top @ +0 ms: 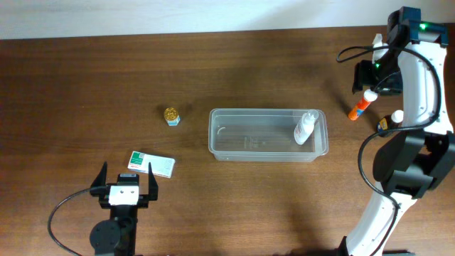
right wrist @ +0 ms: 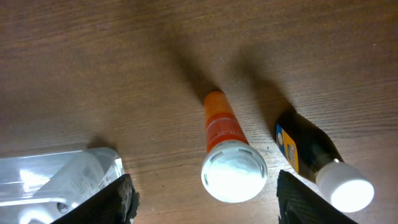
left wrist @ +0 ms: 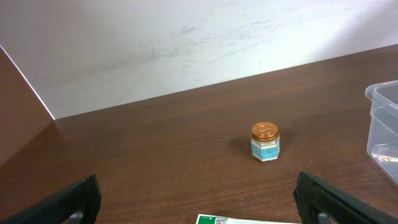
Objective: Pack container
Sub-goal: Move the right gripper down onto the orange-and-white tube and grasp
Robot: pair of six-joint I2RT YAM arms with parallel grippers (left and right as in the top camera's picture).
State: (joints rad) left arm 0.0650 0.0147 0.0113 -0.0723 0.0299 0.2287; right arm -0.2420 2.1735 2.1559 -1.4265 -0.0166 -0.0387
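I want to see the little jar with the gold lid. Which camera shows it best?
The left wrist camera: the jar stands near and large, gold lid and blue label side-on. The overhead camera shows it tiny, mostly its lid, left of the container. The right wrist camera does not show it.

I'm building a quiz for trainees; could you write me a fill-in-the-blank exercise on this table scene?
1. The clear rectangular plastic container holds one white ___.
2. The orange tube has a ___ cap.
3. The left gripper has its fingers ___.
Missing words: bottle; white; open.
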